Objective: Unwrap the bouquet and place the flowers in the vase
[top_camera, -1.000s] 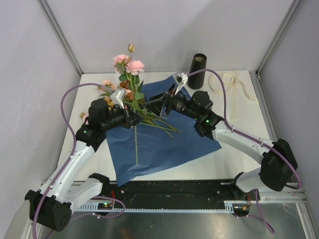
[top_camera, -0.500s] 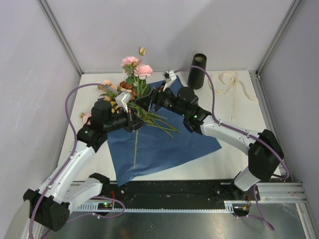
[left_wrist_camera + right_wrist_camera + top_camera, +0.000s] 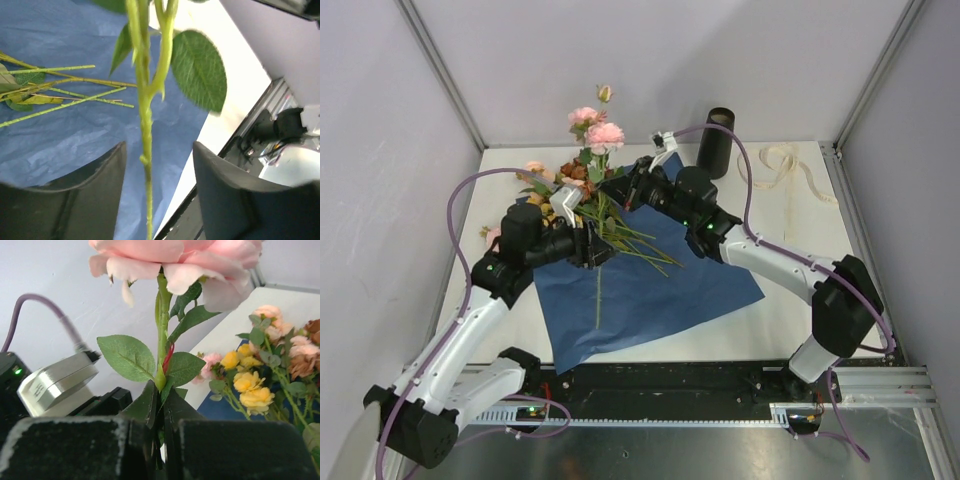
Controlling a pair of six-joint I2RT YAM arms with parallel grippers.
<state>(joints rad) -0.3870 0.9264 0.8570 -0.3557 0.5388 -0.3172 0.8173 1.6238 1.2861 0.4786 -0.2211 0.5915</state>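
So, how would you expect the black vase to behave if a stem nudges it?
The vase is tall and narrow on a small base, so it probably tips easily. Nothing sticks out of its mouth, so it is likely light and easily shoved. Being cylindrical, it would probably roll once down.

Lab robot cell; grey panel walls (image 3: 720, 50), aluminium frame (image 3: 440, 75), white table (image 3: 810, 225).
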